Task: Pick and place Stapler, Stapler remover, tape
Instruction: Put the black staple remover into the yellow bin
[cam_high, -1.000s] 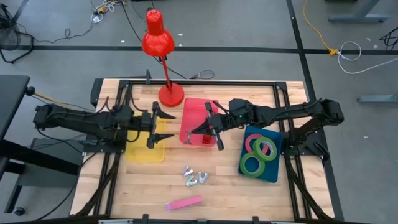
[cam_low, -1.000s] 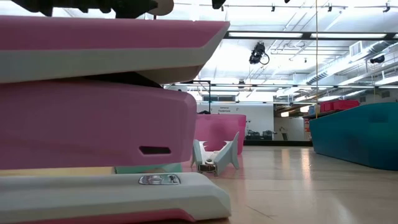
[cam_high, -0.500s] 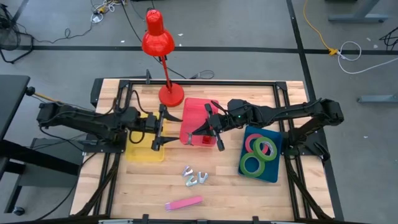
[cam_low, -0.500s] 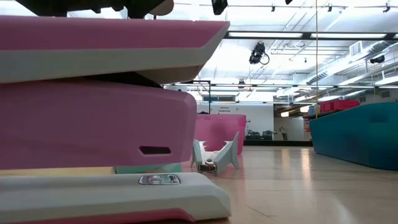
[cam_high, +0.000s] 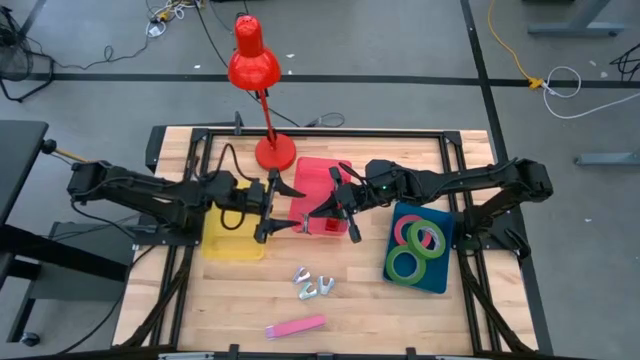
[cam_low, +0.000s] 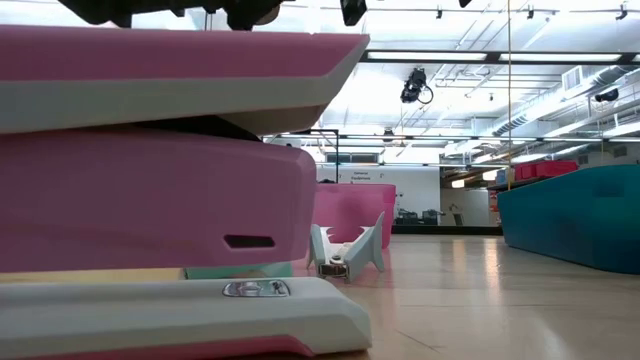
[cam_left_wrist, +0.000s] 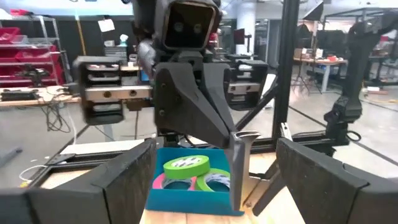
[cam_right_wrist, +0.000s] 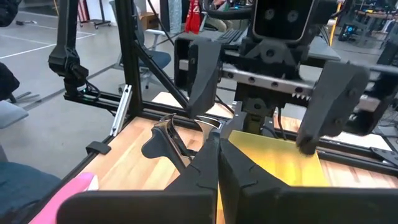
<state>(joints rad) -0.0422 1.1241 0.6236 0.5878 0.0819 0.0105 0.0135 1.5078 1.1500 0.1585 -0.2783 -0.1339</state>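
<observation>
My right gripper (cam_high: 306, 212) is shut on a small dark and metal staple remover (cam_left_wrist: 239, 152) above the left edge of the pink bin (cam_high: 325, 178). My left gripper (cam_high: 284, 210) is wide open and faces it; its fingers stand on either side of the remover without touching it. More white staple removers (cam_high: 312, 286) lie on the table in front of the bin. The pink stapler (cam_high: 296, 326) lies near the table's near edge. Two green tape rolls and one pinkish-red roll (cam_high: 418, 245) lie in the blue tray (cam_high: 438, 280). My right gripper pinches the staple remover (cam_right_wrist: 165, 134) between its two fingertips (cam_left_wrist: 217, 118). The fingers come about level from the table's right and point left. The remover sticks out past the tips, lifted clear of the bin and the table. Which part of it the fingers have is hidden by the fingers.
A yellow tray (cam_high: 232, 240) lies under my left gripper. A red desk lamp (cam_high: 255, 62) stands on its base (cam_high: 275, 153) at the table's far edge. The low view shows the stapler (cam_low: 150, 180) close up and a staple remover (cam_low: 347, 255) behind it.
My left gripper has gone toward the table's right edge, closing on my right gripper and the staple remover, and has stayed open.
</observation>
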